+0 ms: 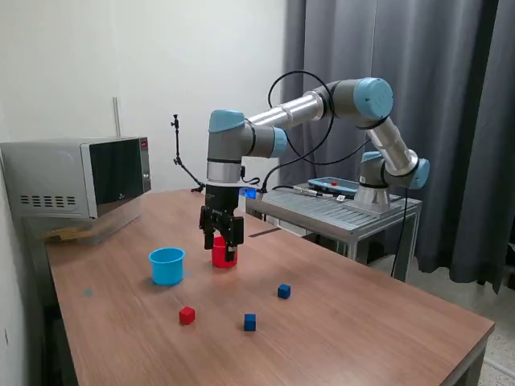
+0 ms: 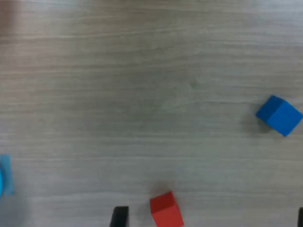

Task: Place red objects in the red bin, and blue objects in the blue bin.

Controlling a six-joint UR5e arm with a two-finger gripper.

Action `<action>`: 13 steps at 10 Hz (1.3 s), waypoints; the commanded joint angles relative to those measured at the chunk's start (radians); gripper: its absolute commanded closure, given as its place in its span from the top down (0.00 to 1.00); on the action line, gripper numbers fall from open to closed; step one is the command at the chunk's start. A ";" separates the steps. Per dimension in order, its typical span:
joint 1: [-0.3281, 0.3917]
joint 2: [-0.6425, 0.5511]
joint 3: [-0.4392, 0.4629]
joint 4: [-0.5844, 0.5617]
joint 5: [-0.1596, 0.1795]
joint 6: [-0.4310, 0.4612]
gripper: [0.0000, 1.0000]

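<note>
End effector in front of red cup, contents unseen.

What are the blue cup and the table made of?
The light blue cup looks like plastic: smooth, evenly colored, thin rim, slightly shiny. The table looks like wood or a wood-pattern laminate; the wrist view shows fine grain lines running across its matte brown top. Pictures alone cannot tell solid wood from laminate.

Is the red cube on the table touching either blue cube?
Apart. The exterior view shows the red cube standing alone, with bare wood between it and the nearer blue cube; the other blue cube sits farther off.
</note>
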 commanded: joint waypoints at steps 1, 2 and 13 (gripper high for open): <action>0.020 0.041 -0.017 0.002 0.000 -0.016 1.00; 0.034 0.063 -0.043 0.005 -0.001 -0.032 1.00; 0.034 0.176 -0.129 -0.046 0.048 -0.084 1.00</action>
